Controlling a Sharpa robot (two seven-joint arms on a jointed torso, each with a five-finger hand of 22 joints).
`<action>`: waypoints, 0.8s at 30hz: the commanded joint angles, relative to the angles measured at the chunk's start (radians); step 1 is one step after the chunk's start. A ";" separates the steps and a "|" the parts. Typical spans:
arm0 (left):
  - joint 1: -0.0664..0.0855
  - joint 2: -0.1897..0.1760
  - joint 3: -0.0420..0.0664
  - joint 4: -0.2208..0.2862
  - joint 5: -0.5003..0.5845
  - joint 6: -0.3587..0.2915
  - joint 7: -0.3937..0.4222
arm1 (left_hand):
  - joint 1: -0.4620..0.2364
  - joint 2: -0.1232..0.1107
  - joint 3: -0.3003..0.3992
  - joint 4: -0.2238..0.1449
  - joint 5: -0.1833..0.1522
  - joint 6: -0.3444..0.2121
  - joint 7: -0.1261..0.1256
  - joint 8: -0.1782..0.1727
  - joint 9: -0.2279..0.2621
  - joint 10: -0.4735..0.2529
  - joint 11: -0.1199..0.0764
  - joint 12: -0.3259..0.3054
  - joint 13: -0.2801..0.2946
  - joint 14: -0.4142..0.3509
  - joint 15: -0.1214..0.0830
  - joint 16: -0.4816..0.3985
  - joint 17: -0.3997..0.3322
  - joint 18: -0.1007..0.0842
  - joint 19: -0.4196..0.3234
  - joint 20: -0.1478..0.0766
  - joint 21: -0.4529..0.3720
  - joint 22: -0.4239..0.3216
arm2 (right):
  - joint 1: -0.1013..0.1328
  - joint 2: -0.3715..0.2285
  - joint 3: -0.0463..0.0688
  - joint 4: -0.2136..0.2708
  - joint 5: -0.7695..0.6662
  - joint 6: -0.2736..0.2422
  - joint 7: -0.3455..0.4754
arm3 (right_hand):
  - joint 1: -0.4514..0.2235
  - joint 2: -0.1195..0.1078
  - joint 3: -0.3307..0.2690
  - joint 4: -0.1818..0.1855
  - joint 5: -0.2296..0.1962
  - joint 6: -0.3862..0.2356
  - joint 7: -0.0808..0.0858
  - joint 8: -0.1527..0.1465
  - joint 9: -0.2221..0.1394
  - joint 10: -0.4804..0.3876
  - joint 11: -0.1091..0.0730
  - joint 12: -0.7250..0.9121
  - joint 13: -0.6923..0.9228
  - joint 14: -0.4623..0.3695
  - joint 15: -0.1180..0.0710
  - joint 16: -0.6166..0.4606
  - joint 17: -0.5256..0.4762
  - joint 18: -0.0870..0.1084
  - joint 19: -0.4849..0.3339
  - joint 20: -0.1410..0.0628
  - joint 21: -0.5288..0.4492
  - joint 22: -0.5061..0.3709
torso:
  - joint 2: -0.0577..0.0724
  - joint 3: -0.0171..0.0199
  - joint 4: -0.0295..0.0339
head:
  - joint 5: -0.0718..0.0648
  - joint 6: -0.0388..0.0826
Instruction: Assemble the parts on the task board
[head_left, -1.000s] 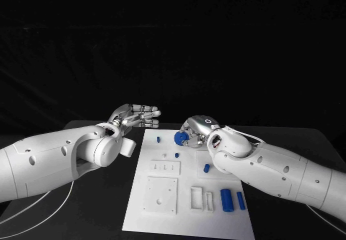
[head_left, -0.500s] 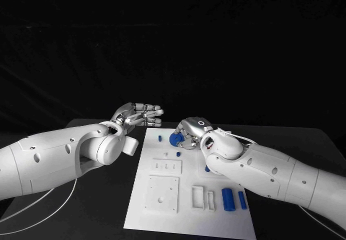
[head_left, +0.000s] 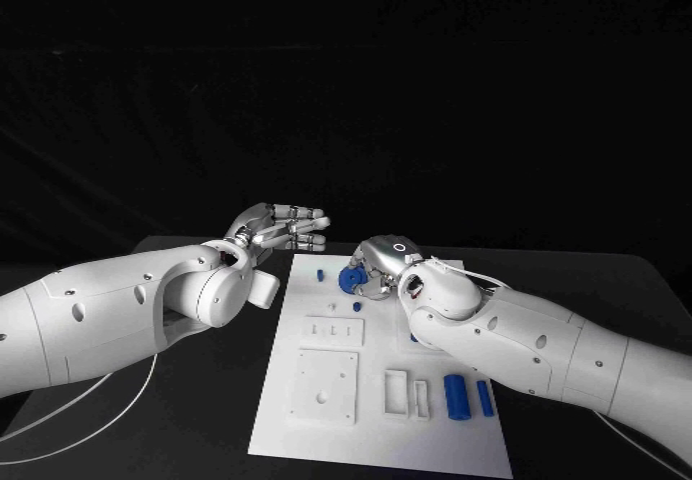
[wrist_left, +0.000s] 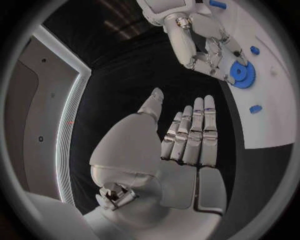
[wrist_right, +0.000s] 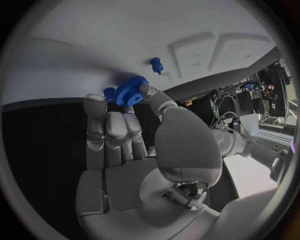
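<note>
The white task board (head_left: 329, 415) lies in the middle of the black table. My right hand (head_left: 381, 260) hovers over the board's far end and pinches a blue gear (head_left: 353, 278) between thumb and fingertips; the same gear (wrist_right: 130, 91) shows close to the board in the right wrist view, and also in the left wrist view (wrist_left: 242, 75). A small blue peg (head_left: 319, 272) stands just left of the gear, and another small blue piece (head_left: 358, 306) sits nearer me. My left hand (head_left: 283, 228) floats off the board's far left corner, fingers straight and apart, holding nothing.
Two blue cylinders (head_left: 456, 399) lie side by side at the board's near right. White raised blocks (head_left: 323, 386) and a slotted holder (head_left: 395, 393) occupy the near half. A white cable (head_left: 101, 415) runs over the table under my left arm.
My right hand has carried the gear slightly left over the board's far end. The left hand has hardly moved and stays open.
</note>
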 joint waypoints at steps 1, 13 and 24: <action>0.000 0.003 0.001 0.000 -0.002 0.014 0.006 | -0.001 -0.004 -0.004 -0.002 -0.003 -0.002 0.000 0.006 0.001 -0.007 0.002 0.004 0.001 -0.003 0.002 -0.001 0.001 -0.007 -0.001 0.003 0.002 -0.002 | -0.005 0.001 -0.004 -0.004 -0.013 0.029 0.001 | -0.001 -0.005 -0.001 0.004 -0.003 0.002 -0.002 0.006 0.010 -0.001 0.000 -0.005 -0.001 -0.002 -0.003 -0.005 -0.002 -0.001 0.047 -0.001 -0.002 -0.001 | 0.000 0.0007 0.0001 | 0.000 -0.002; 0.000 0.004 0.001 -0.001 -0.002 0.013 0.005 | -0.001 -0.004 -0.004 -0.002 -0.003 -0.002 0.000 0.006 0.001 -0.007 0.002 0.004 0.001 -0.003 0.002 -0.001 0.001 -0.007 -0.001 0.003 0.002 -0.002 | -0.006 0.006 -0.005 -0.018 0.006 0.031 0.003 | -0.014 -0.014 -0.081 0.064 -0.069 -0.112 0.024 0.006 -0.007 -0.021 0.017 -0.033 -0.031 -0.004 0.008 -0.014 -0.012 0.011 0.047 0.011 -0.022 -0.014 | -0.001 0.0010 -0.0011 | 0.001 -0.003; 0.000 0.004 0.001 -0.002 -0.002 0.012 0.004 | -0.001 -0.004 -0.004 -0.002 -0.003 -0.002 0.000 0.006 0.001 -0.007 0.002 0.004 0.001 -0.003 0.002 -0.001 0.001 -0.007 -0.001 0.003 0.002 -0.002 | -0.006 0.009 -0.010 -0.032 0.034 0.045 0.007 | -0.050 -0.025 -0.161 0.211 -0.100 -0.123 0.023 0.006 -0.007 -0.027 0.020 -0.033 -0.043 -0.005 0.007 -0.016 -0.013 0.014 0.047 0.010 -0.021 -0.022 | 0.000 0.0013 -0.0019 | 0.002 -0.005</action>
